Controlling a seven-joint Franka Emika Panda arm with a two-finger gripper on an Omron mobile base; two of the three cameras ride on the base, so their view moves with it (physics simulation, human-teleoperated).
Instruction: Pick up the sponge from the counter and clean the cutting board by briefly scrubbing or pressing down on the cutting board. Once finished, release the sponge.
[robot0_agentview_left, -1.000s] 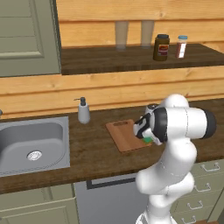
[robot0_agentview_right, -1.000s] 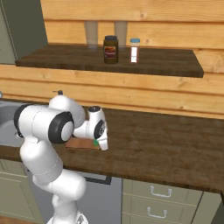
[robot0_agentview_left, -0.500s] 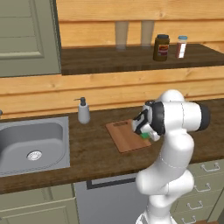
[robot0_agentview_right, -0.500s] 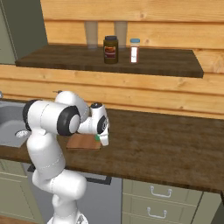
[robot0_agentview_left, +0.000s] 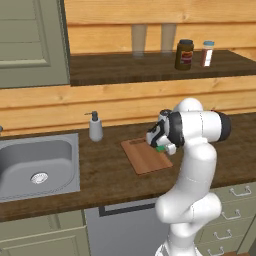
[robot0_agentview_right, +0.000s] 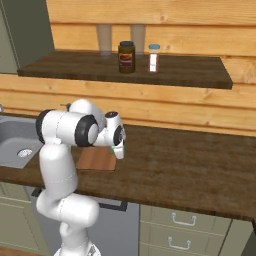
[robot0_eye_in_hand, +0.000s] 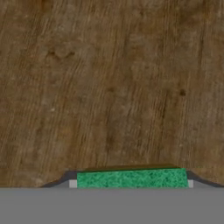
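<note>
The green sponge sits between my fingers, and my gripper is shut on it at the right edge of the reddish-brown cutting board. The board lies flat on the dark wood counter. From the right base view the sponge peeks out under the hand, just right of the cutting board. In the hand view the sponge spans the gripper, with brown wood grain close beyond it. Whether the sponge touches the board I cannot tell.
A soap dispenser stands behind the board to its left, beside the grey steel sink. On the upper shelf are a dark jar and a small white bottle. Drawers sit below the counter.
The hand with the sponge has shifted slightly back, still at the board's right edge, and the arm's elbow has swung with it. The board has stayed put.
</note>
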